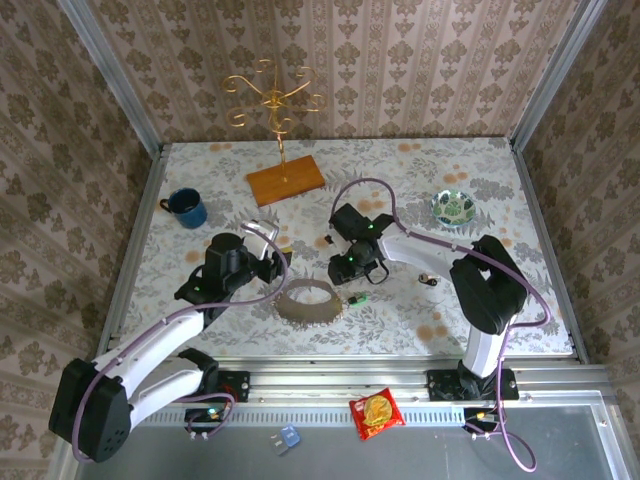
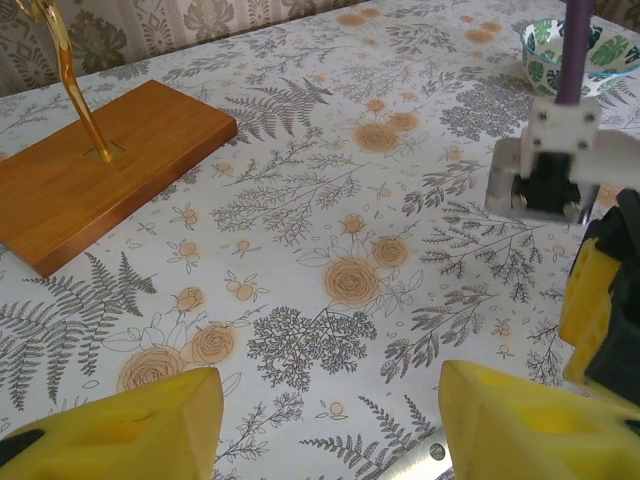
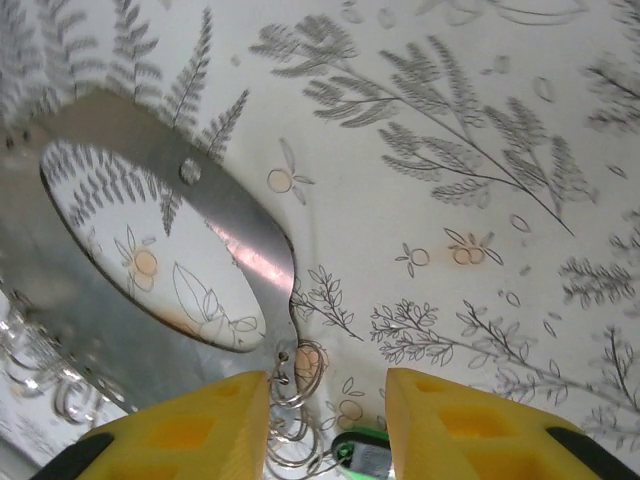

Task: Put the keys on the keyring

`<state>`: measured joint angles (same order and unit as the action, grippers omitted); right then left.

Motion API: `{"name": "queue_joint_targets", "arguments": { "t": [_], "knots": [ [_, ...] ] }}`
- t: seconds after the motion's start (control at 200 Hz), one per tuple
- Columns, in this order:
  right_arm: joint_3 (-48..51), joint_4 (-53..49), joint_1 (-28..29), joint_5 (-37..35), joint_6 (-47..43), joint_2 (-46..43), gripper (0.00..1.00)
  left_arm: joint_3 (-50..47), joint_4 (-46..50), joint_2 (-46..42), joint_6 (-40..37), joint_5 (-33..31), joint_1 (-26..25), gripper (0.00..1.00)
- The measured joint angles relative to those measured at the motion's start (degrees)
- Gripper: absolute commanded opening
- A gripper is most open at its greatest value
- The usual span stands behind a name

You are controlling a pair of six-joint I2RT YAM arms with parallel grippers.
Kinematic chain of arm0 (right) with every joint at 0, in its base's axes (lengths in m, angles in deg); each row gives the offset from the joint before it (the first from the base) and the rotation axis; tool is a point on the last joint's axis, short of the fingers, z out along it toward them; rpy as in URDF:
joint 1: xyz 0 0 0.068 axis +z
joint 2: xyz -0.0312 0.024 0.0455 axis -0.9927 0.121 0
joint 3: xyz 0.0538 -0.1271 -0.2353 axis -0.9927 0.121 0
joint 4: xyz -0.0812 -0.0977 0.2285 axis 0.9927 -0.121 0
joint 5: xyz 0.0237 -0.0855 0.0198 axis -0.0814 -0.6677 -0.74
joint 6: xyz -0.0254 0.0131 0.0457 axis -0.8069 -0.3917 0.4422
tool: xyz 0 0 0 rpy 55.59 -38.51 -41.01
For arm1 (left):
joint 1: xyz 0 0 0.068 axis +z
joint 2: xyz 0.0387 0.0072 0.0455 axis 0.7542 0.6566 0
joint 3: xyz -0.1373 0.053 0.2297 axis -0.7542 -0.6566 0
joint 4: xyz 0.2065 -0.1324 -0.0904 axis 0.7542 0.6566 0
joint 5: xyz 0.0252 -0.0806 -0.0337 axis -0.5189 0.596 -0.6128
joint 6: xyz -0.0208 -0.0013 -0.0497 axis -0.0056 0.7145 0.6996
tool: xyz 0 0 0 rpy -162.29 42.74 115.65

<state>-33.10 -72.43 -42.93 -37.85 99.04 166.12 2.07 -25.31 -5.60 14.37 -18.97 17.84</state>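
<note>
The keyring (image 1: 305, 300) is a wide grey metal band loop with small wire rings, lying at the table's front middle. My right gripper (image 1: 350, 272) hangs just right of it. In the right wrist view, the band (image 3: 240, 240) curves in from the left and its wire rings (image 3: 300, 400) lie by my left finger. The green-headed key (image 3: 365, 462) lies between the open yellow fingers (image 3: 470, 430) of my right gripper (image 3: 328, 425). A second, dark key (image 1: 428, 279) lies further right. My left gripper (image 1: 272, 268) is part open, well above the table and behind the ring's left edge, with a bit of band (image 2: 425, 460) beside its right finger (image 2: 540, 420).
A gold hook stand (image 1: 270, 95) on a wooden base (image 1: 285, 180) stands at the back. The blue mug (image 1: 186, 207) is at the left and a patterned bowl (image 1: 454, 207) at the right. A red snack packet (image 1: 377, 412) lies on the frame in front of the table.
</note>
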Motion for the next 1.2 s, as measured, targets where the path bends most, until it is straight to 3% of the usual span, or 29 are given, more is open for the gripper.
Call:
{"name": "queue_joint_targets", "arguments": {
  "t": [0.2,0.405,0.88,1.2],
  "knots": [
    [6.0,4.0,1.9,-1.5,20.4,-3.3,0.36,0.0,0.0,0.0,0.0,-0.2,0.0,0.59],
    [7.0,8.5,3.2,-1.4,32.5,-2.4,0.3,0.0,0.0,0.0,0.0,-0.2,0.0,0.59],
    [8.1,9.5,3.7,-3.4,40.3,-1.1,0.32,0.0,0.0,-0.6,0.0,-0.2,0.0,0.59],
    [8.1,9.5,3.7,-3.3,41.3,0.6,0.25,0.0,0.0,-0.6,0.0,-0.2,0.0,0.59]
  ]
}}
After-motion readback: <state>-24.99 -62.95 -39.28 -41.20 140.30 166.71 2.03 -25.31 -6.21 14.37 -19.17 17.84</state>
